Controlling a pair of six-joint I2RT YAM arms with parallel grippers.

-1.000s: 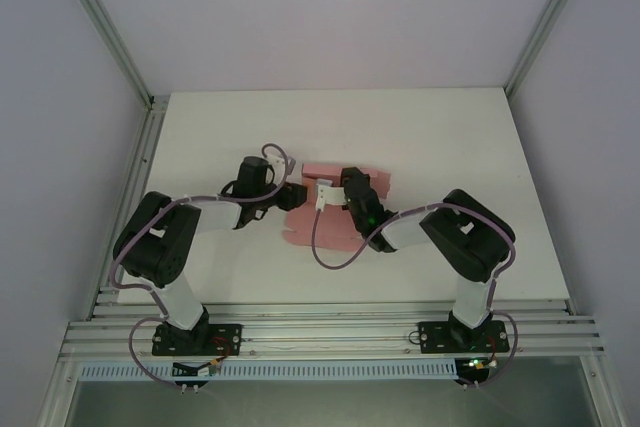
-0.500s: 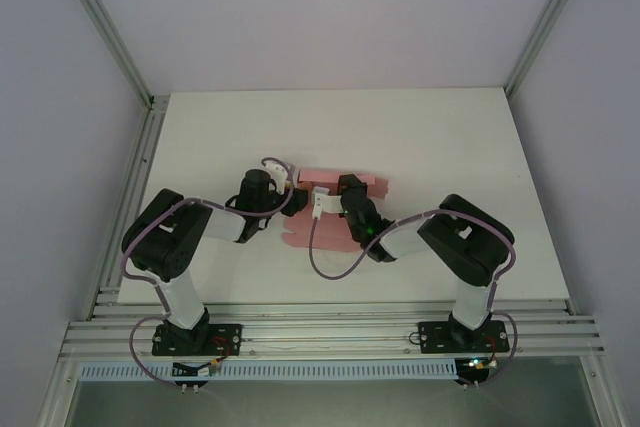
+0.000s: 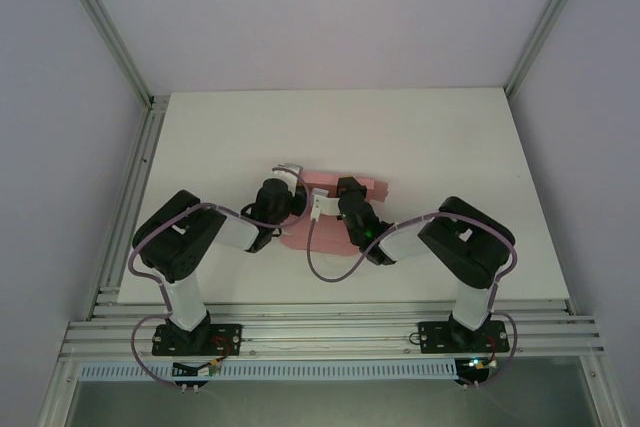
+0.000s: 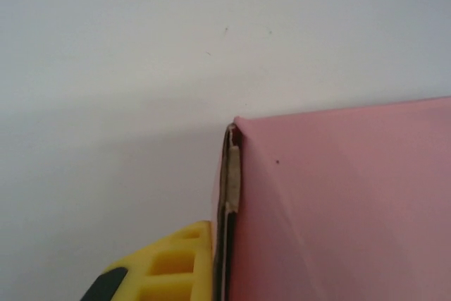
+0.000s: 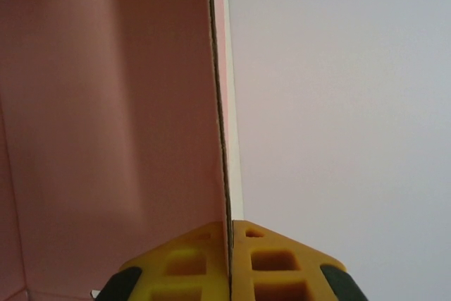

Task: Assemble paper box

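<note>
You see the right end effector [image 5: 230,267] at the bottom, its two yellow fingers [image 5: 282,262] pressed together on the thin edge of the pink paper box [image 5: 106,103]. That card wall stands upright and runs away from you, its pink face to the left. The pale counter [image 5: 338,103] lies to its right.

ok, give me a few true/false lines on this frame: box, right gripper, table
1. The right gripper is shut on a wall of the paper box. True.
2. The paper box is blue. False: it is pale pink.
3. The table is white. True.
4. The paper box sits at the table's far right corner. False: it is near the middle.
</note>
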